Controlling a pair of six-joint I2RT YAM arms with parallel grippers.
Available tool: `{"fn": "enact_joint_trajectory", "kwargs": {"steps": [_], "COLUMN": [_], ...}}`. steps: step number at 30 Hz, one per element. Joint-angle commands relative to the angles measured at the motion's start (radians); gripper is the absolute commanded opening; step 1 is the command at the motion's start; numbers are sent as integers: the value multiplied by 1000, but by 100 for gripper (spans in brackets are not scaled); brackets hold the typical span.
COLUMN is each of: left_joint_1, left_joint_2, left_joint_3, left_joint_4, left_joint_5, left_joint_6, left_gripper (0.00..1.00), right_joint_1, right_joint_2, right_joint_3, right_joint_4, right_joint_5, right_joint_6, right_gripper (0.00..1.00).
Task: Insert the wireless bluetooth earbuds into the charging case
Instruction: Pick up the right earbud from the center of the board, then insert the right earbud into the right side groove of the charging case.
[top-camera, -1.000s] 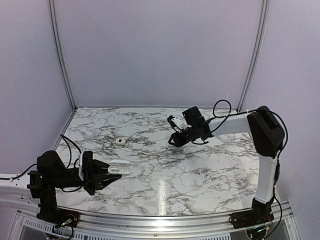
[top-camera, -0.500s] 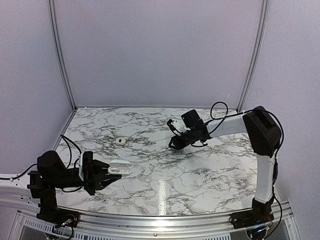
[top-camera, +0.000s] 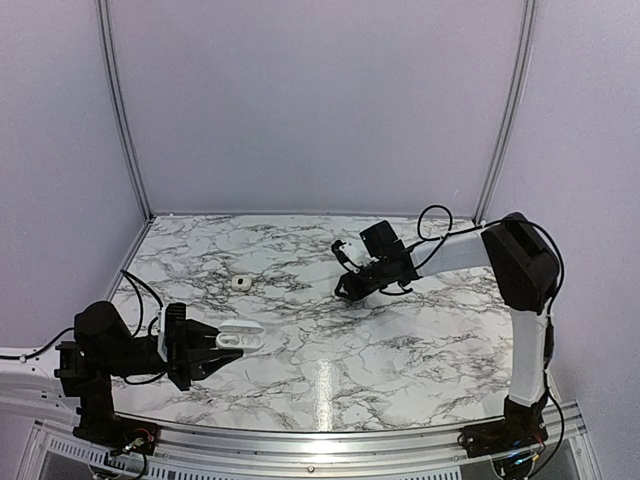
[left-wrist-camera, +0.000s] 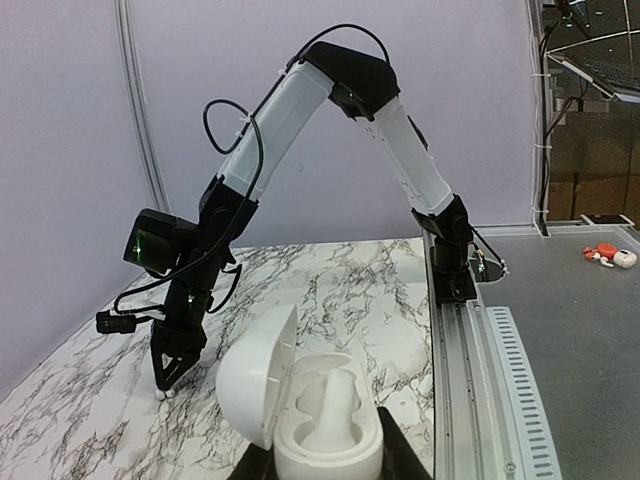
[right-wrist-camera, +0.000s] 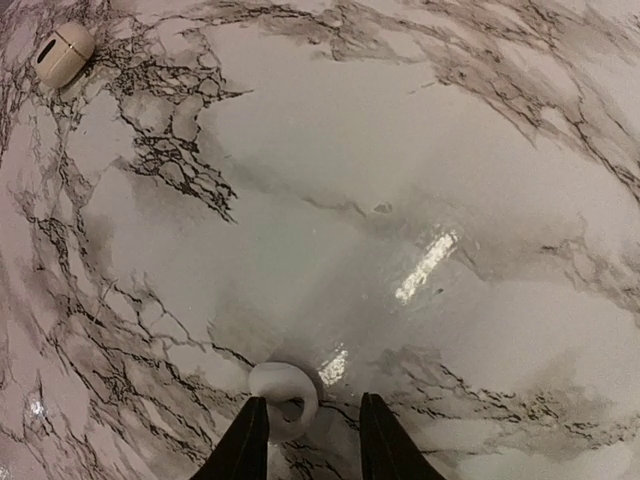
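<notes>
My left gripper (top-camera: 222, 342) is shut on the charging case (top-camera: 245, 336) and holds it above the table's near left. In the left wrist view the case (left-wrist-camera: 330, 435) sits between my fingers with its lid (left-wrist-camera: 255, 385) swung open to the left. My right gripper (top-camera: 343, 291) is open, tips down at the table's middle. One white earbud (right-wrist-camera: 283, 393) lies on the table between its fingers (right-wrist-camera: 250, 440), close against the left one. A second earbud (top-camera: 240, 284) lies on the table at the left and also shows in the right wrist view (right-wrist-camera: 64, 55).
The marble table (top-camera: 400, 340) is bordered by a metal rail (left-wrist-camera: 470, 380) at the near edge and by pale walls behind and at both sides. The right arm (left-wrist-camera: 300, 110) arches over the table's right half.
My right gripper has moved a little left and down towards the table. The left gripper and the case have not moved.
</notes>
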Motion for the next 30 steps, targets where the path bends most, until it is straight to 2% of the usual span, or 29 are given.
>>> {"fn": "enact_joint_trajectory", "kwargs": {"steps": [1,7,14,18,23,30], "left_joint_1": [5,5,5,5,5,5], "left_joint_2": [-18,-17,-19,-22,-17,-25], "left_joint_3": [-8,-9,-10,-10,-7,1], "left_joint_4": [39,37,36,36,36,36], "left_joint_5": [-2,-1,-3,1,13,48], "left_joint_6": [14,15,15,15,12,2], "left_gripper": [0,0,0,0,0,0], "right_joint_1": [20,26,37,47,68,145], "right_joint_2": [44,43,35,1,-154,-510], "right_joint_3": [22,26,29,26,-38,-171], "right_joint_4": [-22,-26,-30,-41,-35,-22], "right_joint_5": [-1,-2,-14,-23,-32,-93], "right_joint_6": [-4,-4,-4,-4,-38,-98], "right_gripper": [32,27,10,3,1,0]}}
